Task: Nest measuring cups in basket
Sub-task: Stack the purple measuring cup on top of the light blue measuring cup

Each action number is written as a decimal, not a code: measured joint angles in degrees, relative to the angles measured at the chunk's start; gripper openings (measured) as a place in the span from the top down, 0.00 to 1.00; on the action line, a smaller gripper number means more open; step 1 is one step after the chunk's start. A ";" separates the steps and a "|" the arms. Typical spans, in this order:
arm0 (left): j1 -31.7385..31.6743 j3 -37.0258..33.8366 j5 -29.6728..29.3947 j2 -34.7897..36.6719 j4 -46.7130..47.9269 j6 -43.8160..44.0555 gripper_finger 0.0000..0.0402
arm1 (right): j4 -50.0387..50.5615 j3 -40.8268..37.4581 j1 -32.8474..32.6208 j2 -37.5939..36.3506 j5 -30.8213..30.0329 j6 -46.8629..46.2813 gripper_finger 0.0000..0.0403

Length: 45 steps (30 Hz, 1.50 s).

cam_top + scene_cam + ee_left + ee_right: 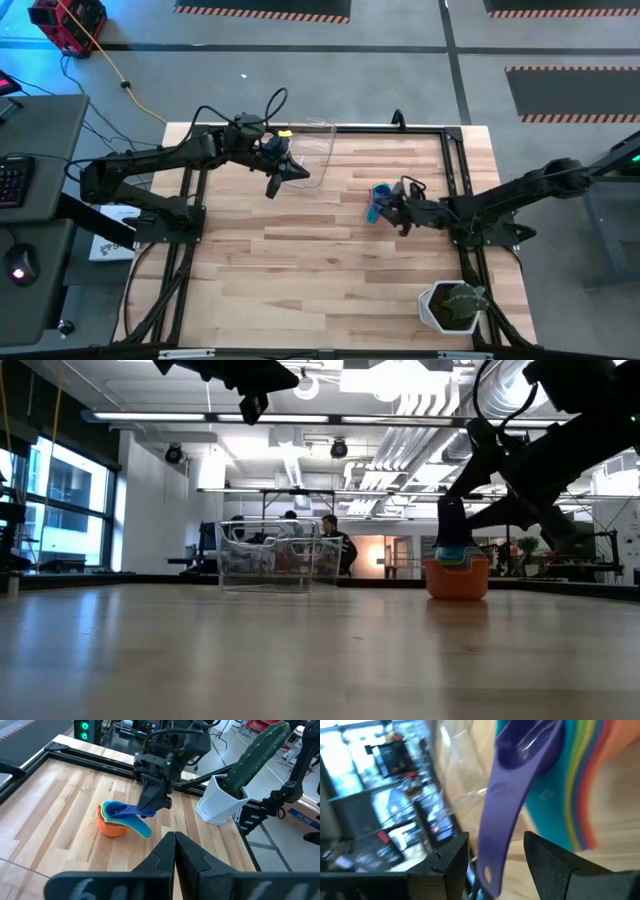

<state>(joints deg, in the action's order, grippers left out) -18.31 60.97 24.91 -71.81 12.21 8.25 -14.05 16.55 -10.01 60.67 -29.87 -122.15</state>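
Sitting on the table [330,260], the stacked cups [378,205] are well apart from the clear basket [310,150]. The right claw [398,212] is spread around the purple handle [502,815]. The left claw [283,178], clenched empty, hangs beside the basket.

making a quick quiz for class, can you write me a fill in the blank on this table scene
1. The nested cups stand on the ____, not in the clear bin.
2. The right end effector is at the top cup's ____.
3. The left end effector hangs with its fingers ____.
4. The white pot holds a ____.

Missing words: table; handle; shut; cactus
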 joint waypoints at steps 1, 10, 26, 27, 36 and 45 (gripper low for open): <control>0.00 -0.01 0.00 0.00 0.02 0.00 1.00 | 2.93 1.01 0.03 -0.18 -0.03 -1.11 0.55; 0.01 -0.02 0.00 0.00 0.01 -0.19 1.00 | 26.27 12.19 -0.01 -0.18 8.06 -0.65 0.55; 0.02 -0.02 0.00 0.00 0.46 -1.90 1.00 | 41.45 22.57 -0.26 -0.43 14.18 14.54 0.55; 0.02 0.00 0.00 0.00 0.46 -1.89 1.00 | 42.62 22.98 -0.26 -0.59 15.26 14.62 0.55; 0.02 0.00 0.00 0.00 0.46 -1.84 1.00 | 51.56 21.36 -0.08 -6.99 18.01 17.12 0.55; 0.02 -0.01 0.00 0.00 0.44 -0.74 1.00 | 29.82 2.73 -0.19 -24.40 16.57 16.37 0.55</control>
<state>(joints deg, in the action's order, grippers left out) -18.28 60.96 24.91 -71.81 12.64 7.51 15.78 19.28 -10.20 36.26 -13.30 -105.77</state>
